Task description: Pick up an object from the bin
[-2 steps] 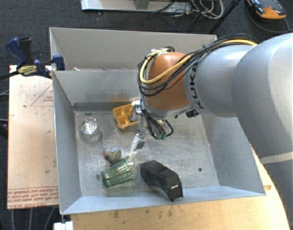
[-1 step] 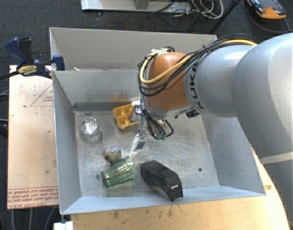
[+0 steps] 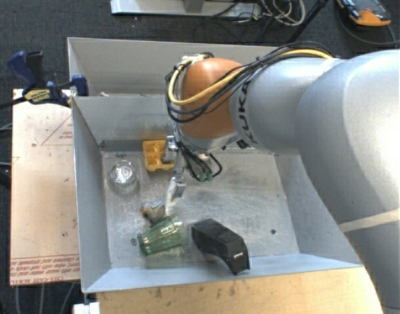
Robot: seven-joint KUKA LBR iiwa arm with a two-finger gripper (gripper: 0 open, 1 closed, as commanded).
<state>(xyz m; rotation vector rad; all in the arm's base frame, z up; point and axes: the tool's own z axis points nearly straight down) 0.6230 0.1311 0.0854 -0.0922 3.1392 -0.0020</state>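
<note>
My gripper hangs in the middle of the bin, reaching down below the arm's wrist. Its tip is just above a green ribbed glass cup that lies on its side near the front wall. A small brown and grey piece lies right beside the tip on the left. Behind the gripper, a yellow plastic block sits near the back wall, partly hidden by the wrist. I cannot see anything held.
A clear round glass stands at the left side of the bin. A black boxy device lies at the front, right of the green cup. The arm and its cables cover the bin's back right.
</note>
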